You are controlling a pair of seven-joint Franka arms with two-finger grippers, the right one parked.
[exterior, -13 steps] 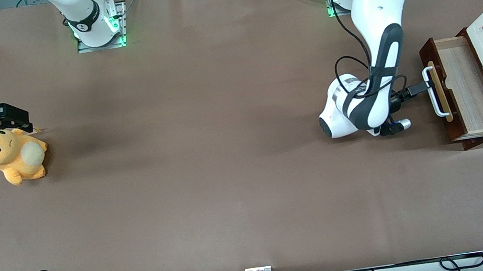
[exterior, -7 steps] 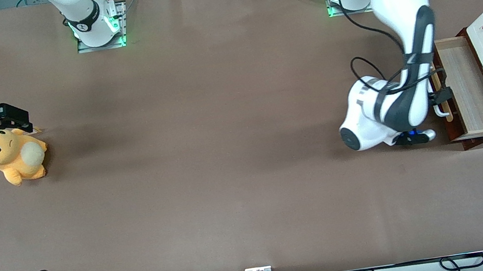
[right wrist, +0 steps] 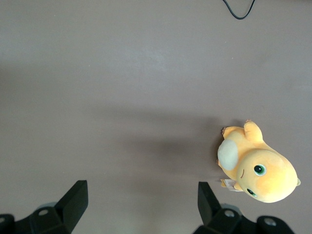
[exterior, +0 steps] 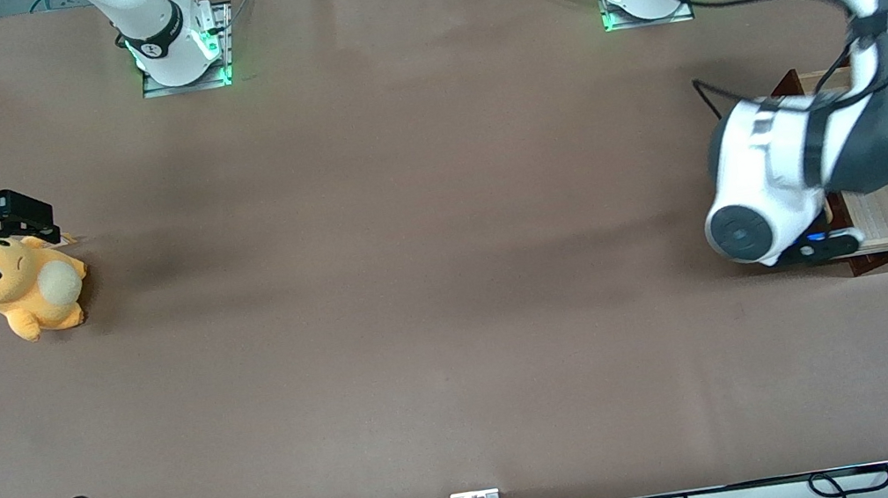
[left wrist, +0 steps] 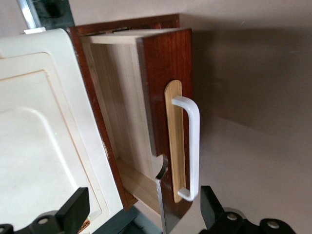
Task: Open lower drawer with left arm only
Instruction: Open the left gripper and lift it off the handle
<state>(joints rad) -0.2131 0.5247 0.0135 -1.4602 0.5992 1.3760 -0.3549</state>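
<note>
The table [exterior: 415, 289] is brown. My arm [exterior: 836, 133] hangs above the drawer [left wrist: 163, 97], which stands pulled out of the cabinet [left wrist: 44, 146] at my end of the table, pale inside showing. My pincer [left wrist: 141, 214] is spread wide above the white handle [left wrist: 192, 146], gripping nothing, fingertips [left wrist: 73, 209] clear of it.

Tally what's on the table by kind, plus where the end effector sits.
Drawer cabinets: 1, lower drawer pulled out
White bar handles: 1
Plush toys: 1
End effector: 1, open, above the drawer, holding nothing
Total: 4
</note>
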